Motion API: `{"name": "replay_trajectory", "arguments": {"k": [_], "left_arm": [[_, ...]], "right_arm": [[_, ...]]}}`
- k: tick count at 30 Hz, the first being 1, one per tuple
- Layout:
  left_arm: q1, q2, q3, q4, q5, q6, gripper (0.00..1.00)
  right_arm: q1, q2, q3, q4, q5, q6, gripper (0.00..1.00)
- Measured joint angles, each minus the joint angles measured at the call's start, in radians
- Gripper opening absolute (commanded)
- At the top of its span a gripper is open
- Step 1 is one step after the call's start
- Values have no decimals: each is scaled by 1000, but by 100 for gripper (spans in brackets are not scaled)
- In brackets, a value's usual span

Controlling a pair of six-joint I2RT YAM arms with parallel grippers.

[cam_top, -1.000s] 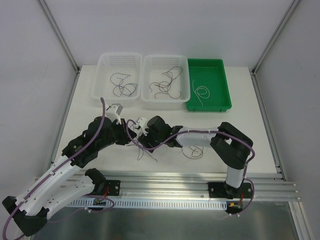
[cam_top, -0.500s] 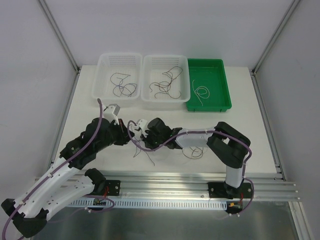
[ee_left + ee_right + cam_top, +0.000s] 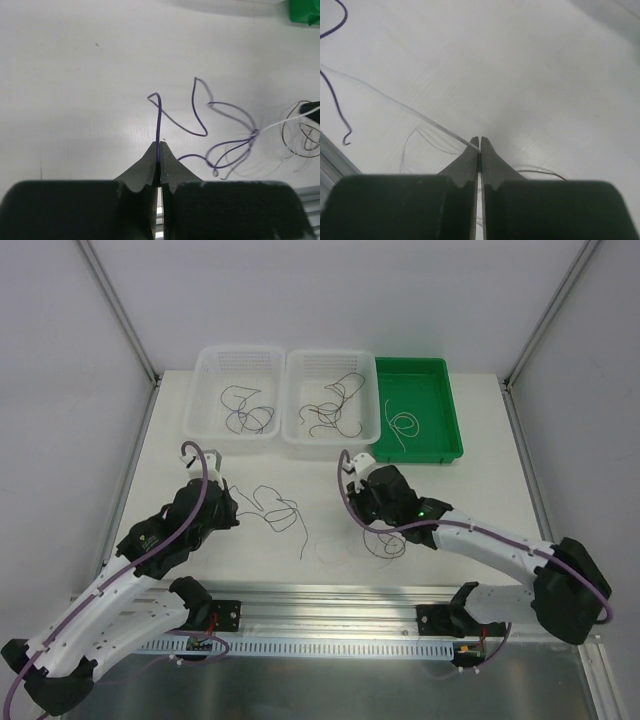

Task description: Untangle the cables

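A dark purple cable (image 3: 272,505) lies in loops on the table between the arms. My left gripper (image 3: 237,510) is shut on one end of it, the strand pinched between the fingertips (image 3: 152,160). In the left wrist view the purple cable (image 3: 200,107) runs to a small knot (image 3: 254,134), where a thin white cable (image 3: 285,122) leaves to the right. My right gripper (image 3: 355,508) is shut on that white cable (image 3: 410,112), which stretches away up-left from its tips. A coil of thin dark cable (image 3: 386,543) lies under the right arm.
At the back stand two white baskets (image 3: 200,375) (image 3: 296,365), each holding dark cables, and a green tray (image 3: 447,390) holding a white cable. The aluminium rail (image 3: 350,600) runs along the near table edge.
The right gripper has shut on the white cable. Both arms have drawn apart, left leftward and right rightward, spreading the purple cable out on the table.
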Motion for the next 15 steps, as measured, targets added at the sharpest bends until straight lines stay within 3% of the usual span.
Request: {"name": "replay_trajectory", "arguments": {"k": [8,15], "left_arm": [[14,5,13,-61,-158,27,0],[26,37,20,-112,-250,44,0]], "right_arm": [[-175,-316,-18,-254,163,97,1],[-277,-498,-19,-417,188,159,1]]}}
